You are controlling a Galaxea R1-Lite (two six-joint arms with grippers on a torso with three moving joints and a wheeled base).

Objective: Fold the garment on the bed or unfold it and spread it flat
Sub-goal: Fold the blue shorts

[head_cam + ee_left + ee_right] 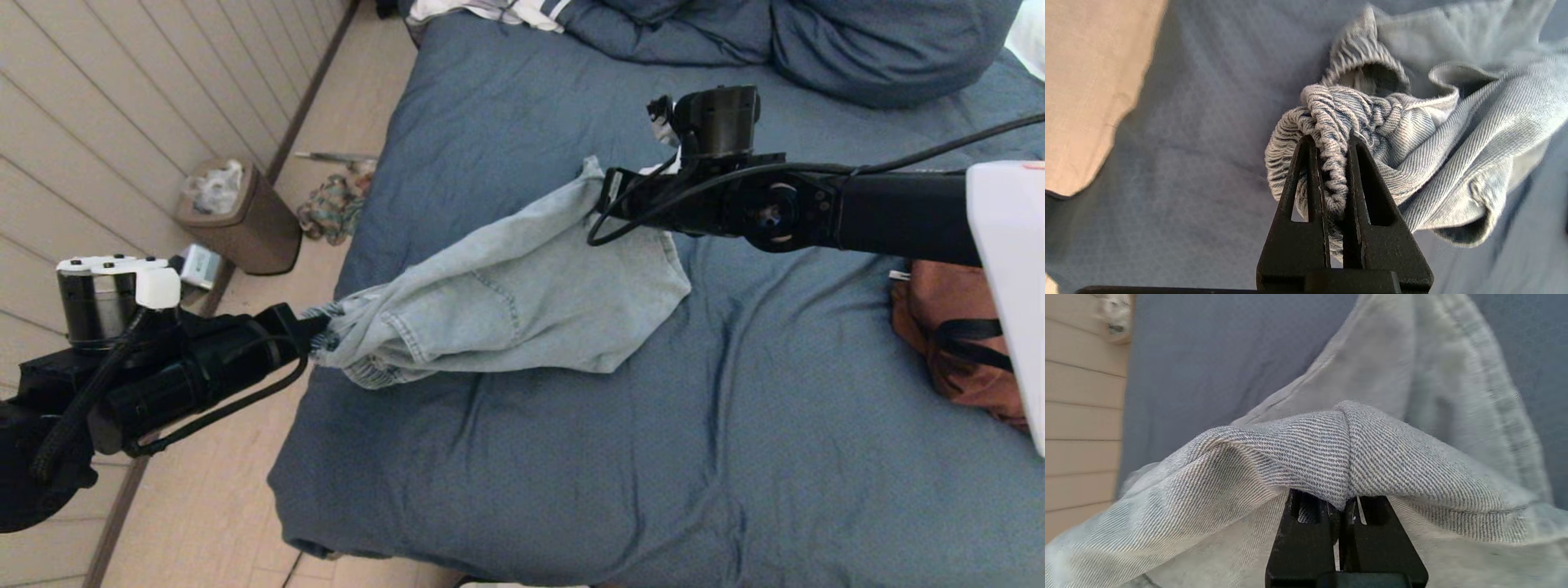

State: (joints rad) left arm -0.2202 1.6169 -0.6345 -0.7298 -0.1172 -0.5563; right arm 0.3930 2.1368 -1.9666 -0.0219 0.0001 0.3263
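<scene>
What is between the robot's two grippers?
In the head view, a light-blue denim garment stretches from the left gripper, which pinches its gathered elastic edge, to the right gripper, above the slate-blue bed.

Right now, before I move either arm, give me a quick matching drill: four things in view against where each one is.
Things:
1. left pincer
2. right pincer
3. bin
4. brown bag

Places:
A. on the floor by the wall
B. shut on the jeans' elastic waistband
C. on the bed, under the right arm
D. shut on a plain denim fold

Pairs: 1-B, 2-D, 3-A, 4-C
</scene>
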